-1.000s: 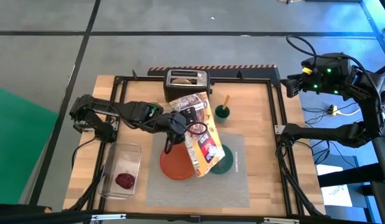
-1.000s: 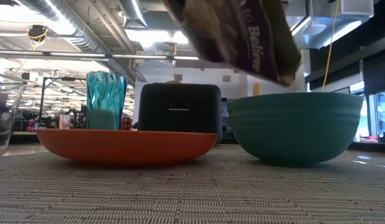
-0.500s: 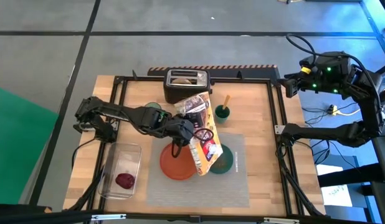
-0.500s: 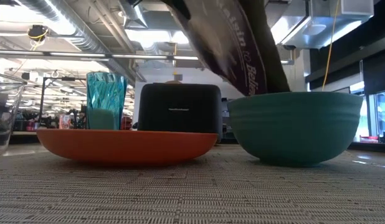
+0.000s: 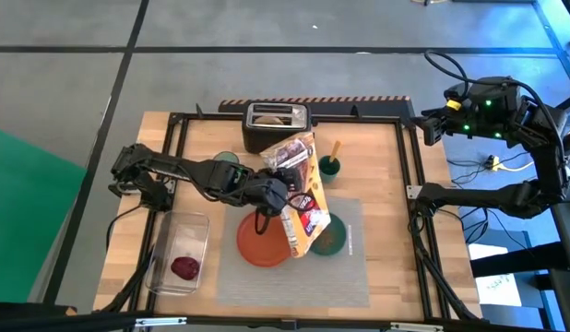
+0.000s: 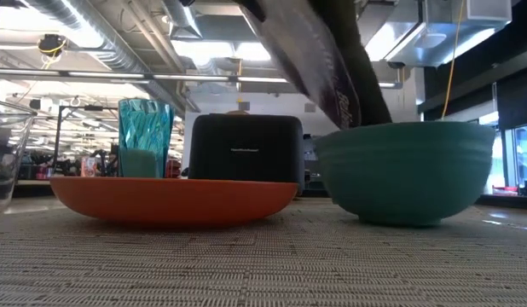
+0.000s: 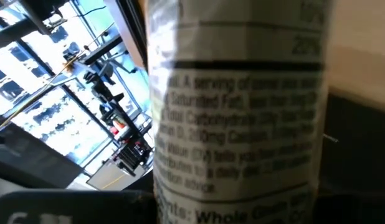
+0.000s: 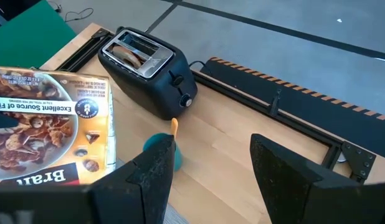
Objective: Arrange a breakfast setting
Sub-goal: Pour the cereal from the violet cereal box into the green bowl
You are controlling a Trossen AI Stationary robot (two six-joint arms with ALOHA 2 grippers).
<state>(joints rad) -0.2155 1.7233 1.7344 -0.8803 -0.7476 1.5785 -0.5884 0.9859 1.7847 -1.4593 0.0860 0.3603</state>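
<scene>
My left gripper [image 5: 278, 184] is shut on the purple cereal box [image 5: 302, 195], which is tilted over the teal bowl [image 5: 333, 242]. In the low view the box's lower end [image 6: 344, 102] dips behind the bowl's rim [image 6: 408, 128]. The bowl and the orange plate [image 5: 259, 244] rest on the grey placemat [image 5: 354, 272]. The bluish tumbler [image 6: 146, 136] stands behind the plate. The orange-handled spoon [image 8: 174, 127] stands in a small teal cup [image 5: 329, 167]. A bagel half [image 8: 131, 53] sits in the toaster's slot. The dark red fruit [image 5: 184, 267] lies in a clear tub. My right gripper [image 8: 211, 180] is open, off the table's far right. My left gripper holds the cereal box about its middle [image 5: 290, 182], coming level from the table's left side. The box's narrow printed side panel [image 7: 236, 124] fills the wrist view and hides the fingers. The box is lifted clear and steeply tilted, its lower end over the bowl.
The black toaster [image 5: 276, 125] stands at the table's far edge, behind the box. The clear tub [image 5: 179, 254] lies at the near left. A black frame [image 5: 409, 175] borders the table's edges. Bare wood [image 5: 377, 161] shows at the far right.
My left gripper has gone toward the table's right edge and turned, tipping the cereal box steeper. The box's lower end has swung down from above the bowl to behind its rim. The plate and tumbler have stayed in place.
</scene>
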